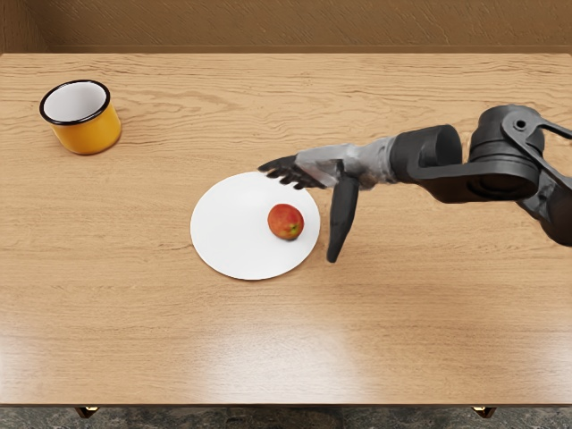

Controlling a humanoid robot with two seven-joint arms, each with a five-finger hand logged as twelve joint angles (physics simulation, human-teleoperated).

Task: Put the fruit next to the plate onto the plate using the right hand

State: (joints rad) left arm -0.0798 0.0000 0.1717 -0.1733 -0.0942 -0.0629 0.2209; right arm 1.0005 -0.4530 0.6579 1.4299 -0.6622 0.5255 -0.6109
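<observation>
So here's my right hand (320,172), with the arm coming in from the right side over the wooden table (402,331). It's wide open: the fingers (284,170) are stretched out flat toward the left and the thumb (340,223) hangs straight down. I've got hold of nothing. The fruit (285,222), a small red-orange one, sits on the white plate (231,241), in the right half and a bit in from the rim. My fingertips line up with the plate's upper right edge, and the thumb tip points down just past the right rim, near the fruit with a clear gap between them. I honestly can't tell if the thumb tip touches the table. Off in the far left corner there's a yellow mug (82,121) with a white inside, standing upright, well apart from everything else.
</observation>
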